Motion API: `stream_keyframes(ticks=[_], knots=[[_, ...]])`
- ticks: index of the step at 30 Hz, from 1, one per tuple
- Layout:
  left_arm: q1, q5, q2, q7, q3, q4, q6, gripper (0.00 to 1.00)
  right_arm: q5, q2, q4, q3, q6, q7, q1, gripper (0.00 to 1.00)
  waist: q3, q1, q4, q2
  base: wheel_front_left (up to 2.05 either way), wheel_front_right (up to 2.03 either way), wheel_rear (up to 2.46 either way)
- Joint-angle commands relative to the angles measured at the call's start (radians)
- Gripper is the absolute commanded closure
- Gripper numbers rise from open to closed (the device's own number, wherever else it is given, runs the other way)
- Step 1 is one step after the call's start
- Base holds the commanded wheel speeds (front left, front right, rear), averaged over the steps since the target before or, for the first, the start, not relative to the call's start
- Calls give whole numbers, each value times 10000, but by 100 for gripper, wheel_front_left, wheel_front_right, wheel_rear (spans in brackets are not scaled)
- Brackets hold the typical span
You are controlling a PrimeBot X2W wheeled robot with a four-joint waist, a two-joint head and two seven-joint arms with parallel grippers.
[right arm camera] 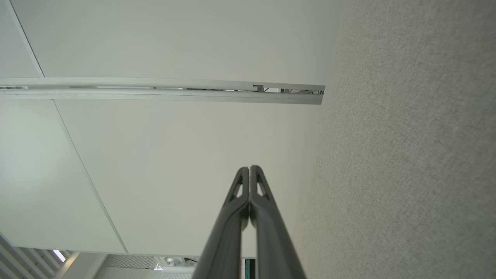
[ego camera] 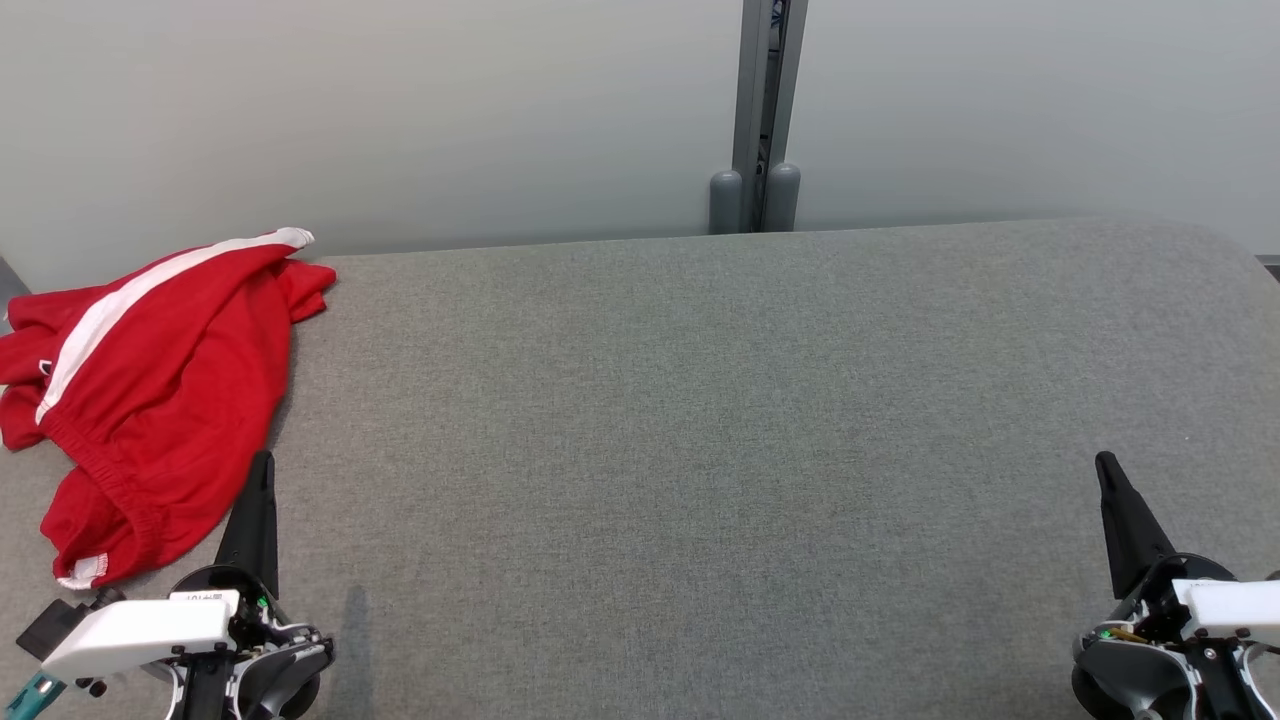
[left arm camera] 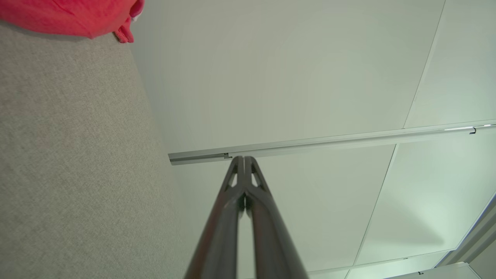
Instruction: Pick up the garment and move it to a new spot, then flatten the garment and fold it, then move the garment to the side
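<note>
A red garment [ego camera: 165, 390] with a white stripe lies crumpled at the far left of the grey table [ego camera: 700, 450], partly over its left edge. My left gripper [ego camera: 263, 462] is shut and empty, its tips just right of the garment's lower hem. In the left wrist view the left gripper [left arm camera: 244, 158] has its fingers pressed together, and a corner of the garment [left arm camera: 73, 17] shows at the top left. Low at the right, far from the garment, my right gripper [ego camera: 1105, 462] is shut and empty; the right wrist view shows the right gripper [right arm camera: 249, 167] with tips together.
A pale wall runs behind the table, with a grey metal post [ego camera: 762, 110] and two rounded grey caps at its foot. The table's back right corner [ego camera: 1225, 240] is rounded.
</note>
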Motion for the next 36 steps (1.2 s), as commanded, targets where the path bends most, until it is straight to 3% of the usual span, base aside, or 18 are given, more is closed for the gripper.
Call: stream_keyframes(ticks=[1,28,29,36], knots=[[-134,-10,53,7,20,-27,-50,100,24,-91,-31,-12,12,24,-94,100,0,0,0,0,0,0,0],[-134,-10,53,6,20,-27,-49,100,24,-91,-31,-12,12,24,-94,100,0,0,0,0,0,0,0],[2,1,0,-3,-3,5,0,0,-1,0,4,3,0,-4,1,0,0,0,0,0,0,0,0],[376,37,-108,-203,-256,256,3,0,-38,133,262,192,-30,-195,337,0,1,0,0,0,0,0,0]])
